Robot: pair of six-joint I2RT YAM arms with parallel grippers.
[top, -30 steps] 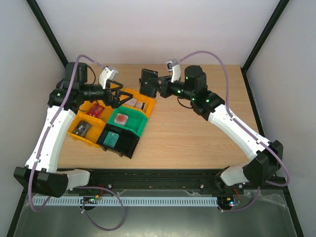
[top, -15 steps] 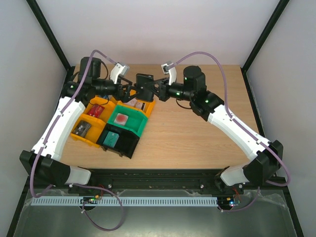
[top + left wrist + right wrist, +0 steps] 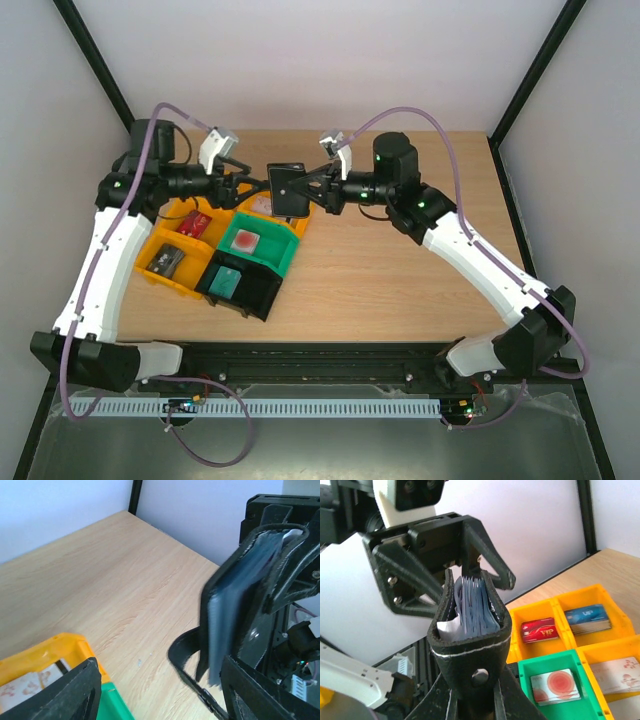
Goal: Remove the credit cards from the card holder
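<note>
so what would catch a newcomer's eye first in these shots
The black card holder held in mid-air over the far left of the table, pinched by the right gripper, with the left gripper facing it from the other side. Below it, a bright yellow bin and a green bin hold loose cards, including a red card.

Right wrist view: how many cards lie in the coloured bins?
5: a red card and a blue card in side-by-side yellow compartments, a red-and-white card in the green bin, two pale cards in the yellow compartment at right. More may be hidden.
</note>
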